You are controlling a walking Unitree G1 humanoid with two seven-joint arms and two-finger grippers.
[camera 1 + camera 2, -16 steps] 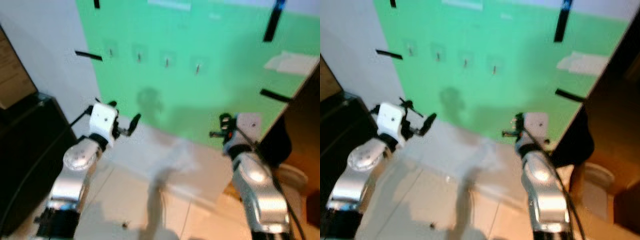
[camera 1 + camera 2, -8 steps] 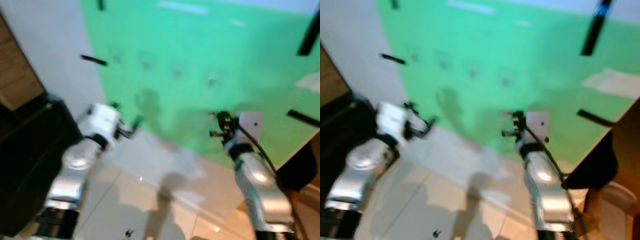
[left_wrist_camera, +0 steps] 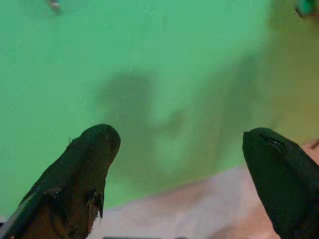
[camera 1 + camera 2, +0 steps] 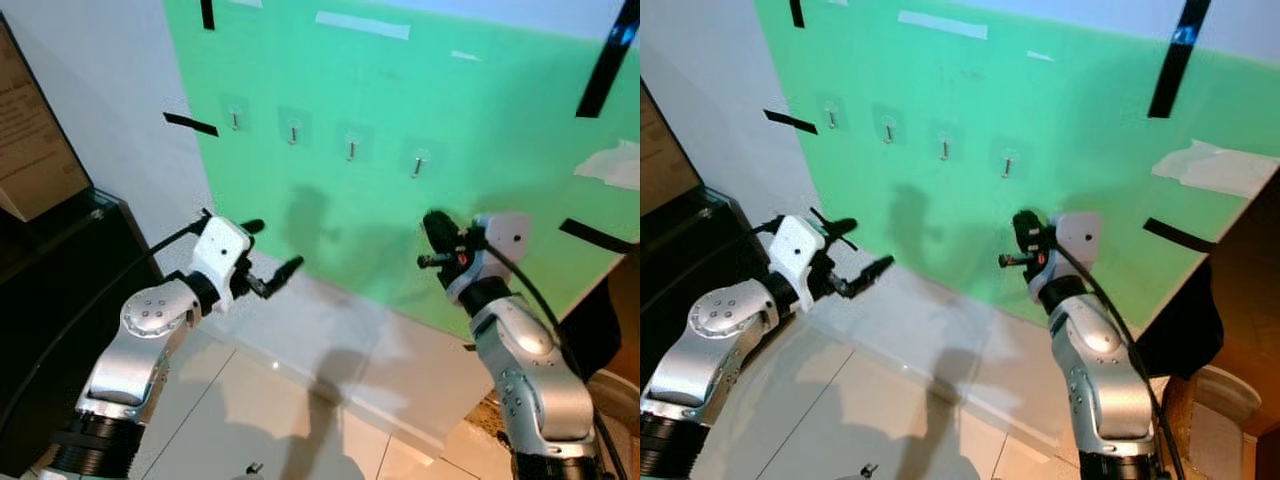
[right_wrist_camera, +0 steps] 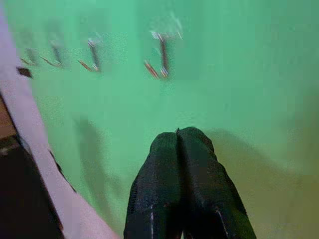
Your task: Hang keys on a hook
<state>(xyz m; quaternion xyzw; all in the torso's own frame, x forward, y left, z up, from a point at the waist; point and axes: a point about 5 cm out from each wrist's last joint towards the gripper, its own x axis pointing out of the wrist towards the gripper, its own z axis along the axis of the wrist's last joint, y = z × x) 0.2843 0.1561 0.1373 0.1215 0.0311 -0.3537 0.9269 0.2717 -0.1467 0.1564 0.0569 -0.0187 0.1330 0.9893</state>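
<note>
Four small metal hooks (image 4: 351, 148) sit in a row on a green board (image 4: 480, 130) on the wall. My right gripper (image 4: 432, 224) is raised in front of the board, just below the rightmost hook (image 4: 418, 163). Its fingers (image 5: 178, 149) are pressed shut, and nothing shows between them. My left gripper (image 4: 272, 246) is held lower and to the left, near the board's bottom edge. It stands open with nothing between its fingers (image 3: 94, 149). I can make out no keys in either gripper.
A black cabinet (image 4: 50, 300) stands close on my left. Black tape strips (image 4: 190, 124) and white paper pieces (image 4: 362, 24) are stuck on the board. A small dark object (image 4: 255, 467) lies on the tiled floor. Dark furniture (image 4: 1240, 300) stands at the right.
The camera has tilted up and steadied, so the hooks are sharp. My right gripper now sits closer under the rightmost hook. The left gripper stays open.
</note>
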